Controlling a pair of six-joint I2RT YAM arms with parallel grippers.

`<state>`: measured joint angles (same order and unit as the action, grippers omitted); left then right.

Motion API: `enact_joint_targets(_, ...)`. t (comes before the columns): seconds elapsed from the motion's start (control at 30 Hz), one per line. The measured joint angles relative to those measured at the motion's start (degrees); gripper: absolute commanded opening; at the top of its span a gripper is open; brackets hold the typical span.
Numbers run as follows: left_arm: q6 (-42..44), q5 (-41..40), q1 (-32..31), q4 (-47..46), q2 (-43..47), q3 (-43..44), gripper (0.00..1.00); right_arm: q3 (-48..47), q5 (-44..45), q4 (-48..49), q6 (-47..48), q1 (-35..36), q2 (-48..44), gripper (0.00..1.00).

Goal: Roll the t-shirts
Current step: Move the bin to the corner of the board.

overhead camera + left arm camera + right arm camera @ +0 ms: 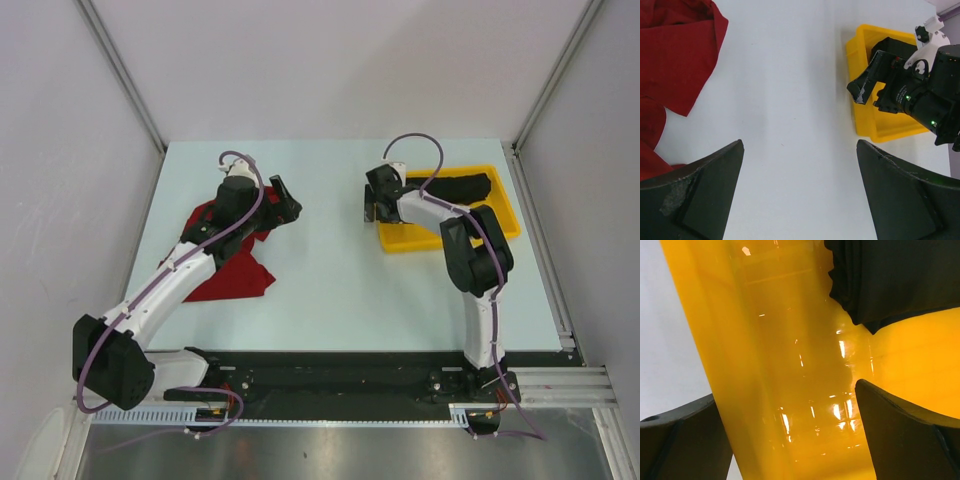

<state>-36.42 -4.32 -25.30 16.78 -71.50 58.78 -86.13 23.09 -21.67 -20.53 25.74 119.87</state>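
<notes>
Top external: pale table (pixel 330 290) between grey walls (pixel 60 150), red t-shirt (pixel 235 280) left, yellow tray (pixel 408 241) right, both jaws apart.

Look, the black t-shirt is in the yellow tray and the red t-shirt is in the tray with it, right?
Not quite. The black t-shirt does lie in the yellow tray, but the red t-shirt is not in there with it. It lies crumpled on the table, well apart from the tray. The top external view shows this.
</notes>
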Motion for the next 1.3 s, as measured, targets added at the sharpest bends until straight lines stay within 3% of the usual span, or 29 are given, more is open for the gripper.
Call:
enact_joint_targets(0.83, 0.52, 0.22, 0.04, 0.22, 0.20, -1.18, 1.00, 4.70, -3.63, 2.64, -1.88, -13.88, -2.89, 0.95)
enact_joint_targets(1.3, 0.92, 0.59, 0.17, 0.39, 0.37, -1.86, 1.00, 3.15, -6.05, 3.85, -1.97, -15.10, -3.37, 0.98)
